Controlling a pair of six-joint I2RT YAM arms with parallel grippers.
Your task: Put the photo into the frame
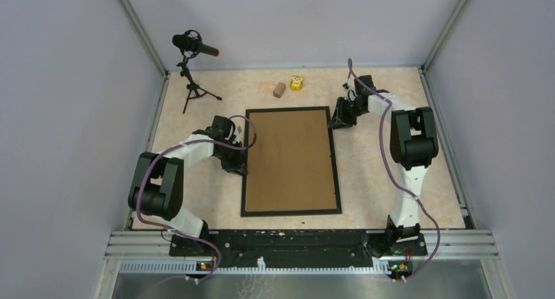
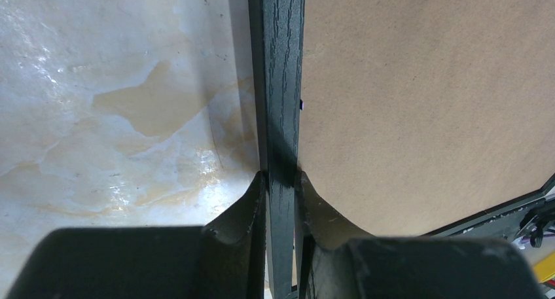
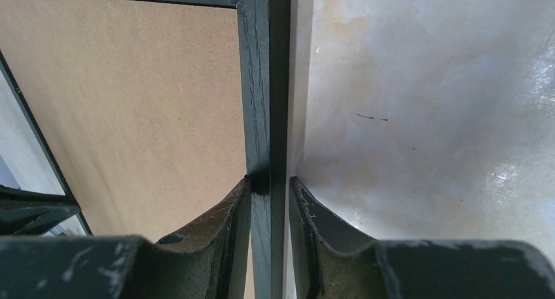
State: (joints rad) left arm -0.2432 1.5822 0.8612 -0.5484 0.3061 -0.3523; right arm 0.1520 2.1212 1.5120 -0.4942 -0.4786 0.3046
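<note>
1. Two grippers straddle opposite rails of the frame (image 1: 291, 212), which lies flat on the table (image 1: 393, 148).
2. The left gripper (image 2: 281, 178) pinches the left rail. The right gripper (image 3: 268, 181) sits narrow around the right rail; whether it is gripping, I cannot tell.
3. A brown backing board (image 1: 291, 158) fills the frame. The photo is out of sight, possibly underneath.
4. The step looks like handling the frame; next, both arms would need to move evenly together.

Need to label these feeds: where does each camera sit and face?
Top external: above and behind the arm bases, looking down on the beige table; left arm, right arm show.
Left wrist: looks along the left rail of the thin black rectangular picture frame; own jaws straddle it.
Right wrist: looks along its right rail; own jaws straddle it.
Shared: all three show frame and brown cardboard backing board.
</note>
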